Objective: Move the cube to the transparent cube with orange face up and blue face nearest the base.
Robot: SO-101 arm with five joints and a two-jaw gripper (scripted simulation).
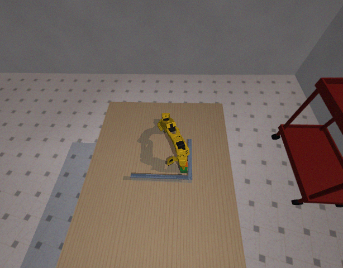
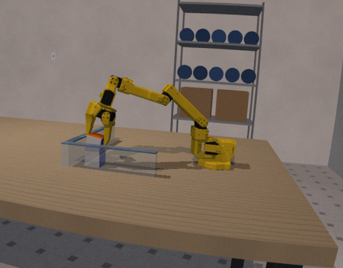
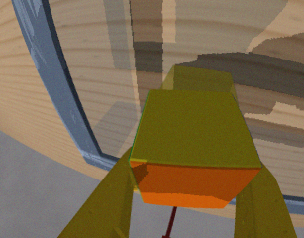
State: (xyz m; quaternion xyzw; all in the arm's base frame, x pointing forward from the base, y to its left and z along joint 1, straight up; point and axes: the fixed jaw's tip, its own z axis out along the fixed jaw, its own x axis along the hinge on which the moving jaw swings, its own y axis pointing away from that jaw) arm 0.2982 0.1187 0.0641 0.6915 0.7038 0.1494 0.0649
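The cube (image 2: pixel 93 140) (image 3: pixel 194 129) is between the fingers of my gripper (image 2: pixel 97 139) (image 3: pixel 195 165), which is shut on it. In the exterior view its orange face is up, slightly tilted, and its blue face is towards the base; a pale face is towards that camera. The wrist view shows a yellow-olive face and the orange face. The transparent cube (image 2: pixel 91 159) (image 3: pixel 203 78) stands on the table directly below, with little or no gap visible. In the top view a green face (image 1: pixel 183 170) shows at the fingertip; the arm hides most of the cube.
A low see-through wall with a blue top edge (image 1: pixel 157 176) (image 2: pixel 131 149) (image 3: pixel 74 114) forms an L-shaped corner around the two cubes, close beside the fingers. The robot's base (image 2: pixel 214 164) stands on the table. A red cart (image 1: pixel 319 161) and a shelf rack (image 2: pixel 220 83) stand away from it.
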